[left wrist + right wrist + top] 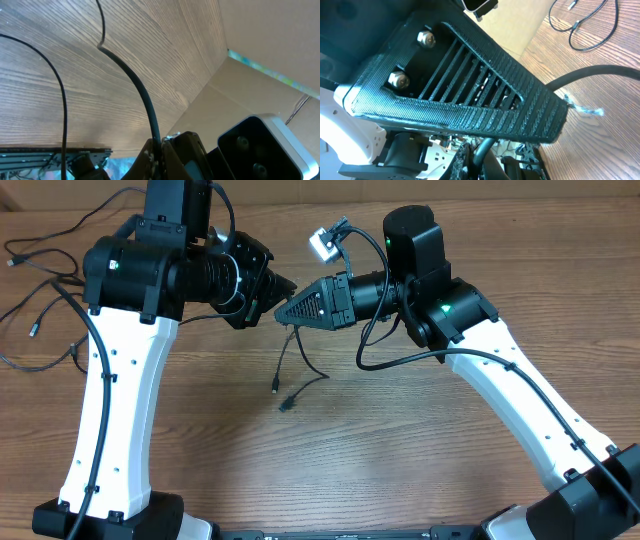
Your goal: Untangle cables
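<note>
A thin black cable [281, 362] hangs between my two grippers above the table's middle, and its plug ends [287, 403] hang above the wood. My left gripper [290, 285] is shut on this cable. In the left wrist view the cable [135, 82] rises from the shut jaws [161, 149]. My right gripper [281, 311] is tip to tip with the left one, just below it. In the right wrist view the cable [600, 71] curves behind the left gripper's ribbed finger [485, 95] and into my shut jaws [480, 152].
More loose black cables [40, 367] lie spread at the table's far left and also show in the right wrist view [584, 48]. A second thin strand [63, 105] hangs at the left of the left wrist view. The right arm's white camera [323, 245] sits above the grippers.
</note>
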`<act>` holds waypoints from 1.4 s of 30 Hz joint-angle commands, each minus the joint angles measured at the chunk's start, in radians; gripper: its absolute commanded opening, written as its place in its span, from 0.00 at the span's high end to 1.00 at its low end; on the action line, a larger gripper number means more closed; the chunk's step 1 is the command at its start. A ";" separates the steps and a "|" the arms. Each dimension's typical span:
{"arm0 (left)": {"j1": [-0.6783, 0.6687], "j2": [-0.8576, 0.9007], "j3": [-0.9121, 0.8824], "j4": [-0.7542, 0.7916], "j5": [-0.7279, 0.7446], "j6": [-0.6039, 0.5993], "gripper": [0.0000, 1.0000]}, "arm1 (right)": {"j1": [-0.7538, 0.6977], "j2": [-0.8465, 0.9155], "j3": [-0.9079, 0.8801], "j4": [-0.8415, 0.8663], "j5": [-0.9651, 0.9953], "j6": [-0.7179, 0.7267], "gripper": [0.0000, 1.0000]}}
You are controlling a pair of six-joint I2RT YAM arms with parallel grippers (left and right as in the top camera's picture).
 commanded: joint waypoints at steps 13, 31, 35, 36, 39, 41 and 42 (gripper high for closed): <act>0.015 -0.108 0.007 -0.048 -0.404 0.080 0.96 | -0.114 -0.005 0.003 -0.348 0.318 -0.122 0.00; 0.232 -0.260 -0.002 -0.329 -0.820 0.245 0.96 | -0.220 -0.005 0.002 -0.719 0.772 -0.141 0.00; 0.331 -0.260 -0.002 -0.329 -0.859 0.256 0.96 | -0.220 -0.005 0.002 -0.729 0.824 -0.141 0.00; 0.362 -0.260 -0.002 -0.329 -0.868 0.256 0.96 | -0.220 -0.005 0.002 -0.732 0.837 -0.141 0.00; 0.479 -0.256 -0.021 -0.329 -0.883 0.255 0.96 | -0.220 -0.005 0.002 -0.731 0.866 -0.140 0.00; 0.539 -0.252 -0.049 -0.329 -0.895 0.255 0.96 | -0.220 -0.005 0.002 -0.725 0.866 -0.140 0.00; 0.564 -0.250 -0.065 -0.329 -0.898 0.249 0.96 | -0.220 -0.005 0.002 -0.722 0.866 -0.140 0.00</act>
